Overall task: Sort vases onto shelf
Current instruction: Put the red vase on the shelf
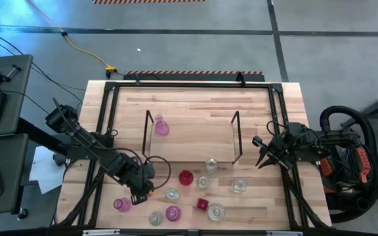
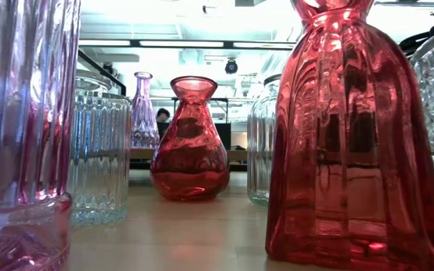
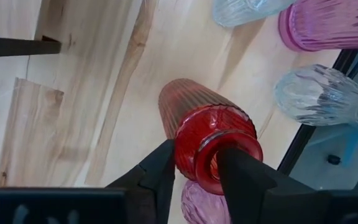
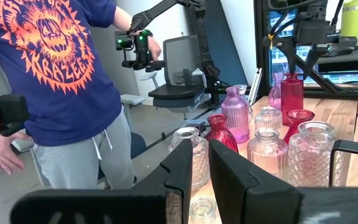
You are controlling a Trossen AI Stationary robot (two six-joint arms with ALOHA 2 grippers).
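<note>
**Left gripper is closing at the red vase's mouth; the shelf lies up-table and inward of it**

The shelf (image 1: 192,141) sits mid-table, a light board between two dark wire end frames, and so far carries a single pink vase (image 1: 161,126) near its left frame. Most of the vases stand in a loose cluster on the tabletop (image 1: 195,98) along the near edge, clear, pink and red mixed together.

The left gripper (image 1: 138,192) is down at the left end of that cluster. In the left wrist view its fingers (image 3: 161,171) are still closing at the flared rim of a ribbed red vase (image 3: 205,132), with the vase's long axis running on away from the wrist. From here the shelf lies farther from the near edge and toward the table's middle, so the carry probably runs diagonally that way, keeping the vase upright.

The right gripper (image 1: 262,156) waits beside the shelf's right frame, fingers slightly parted and holding nothing.
</note>
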